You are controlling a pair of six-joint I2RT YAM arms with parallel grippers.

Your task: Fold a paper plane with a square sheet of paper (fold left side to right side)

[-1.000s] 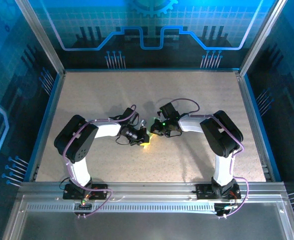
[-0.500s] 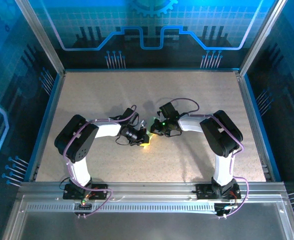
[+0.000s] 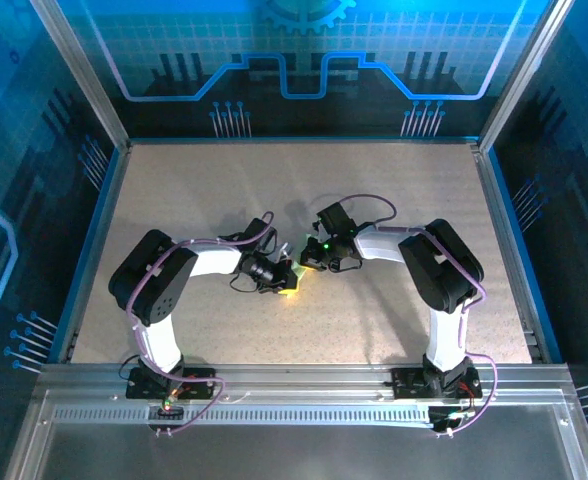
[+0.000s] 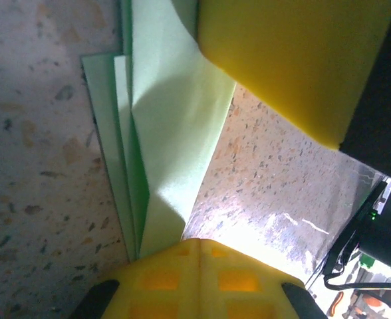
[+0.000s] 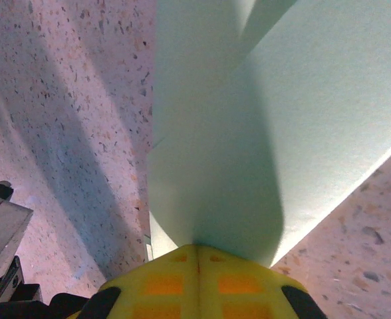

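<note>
Two robot arms meet at the centre of the speckled table, both pinching one piece of pale green paper, which is already creased into several stacked layers. In the overhead view the paper is a small pale green strip between the two grippers. The left gripper is closed, and its wrist camera shows the sheet emerging from between its yellow fingers at the bottom of the frame. The right gripper is likewise clamped shut on the paper, which fans away from it toward the upper right of its own view.

The fold in hand looks like a side-to-side lay-over. To do it well, one pincer should likely act as a fixed anchor while the other carries its edge across low and flat, so that the layers land flush and the crease runs straight.

The stacked edges at centre left of the left wrist frame are slightly staggered, so alignment needs watching. A yellow pad, apparently the other arm's, crowds the upper right of that view, and the two heads sit very close together. The table offers wide open room on every side.
</note>
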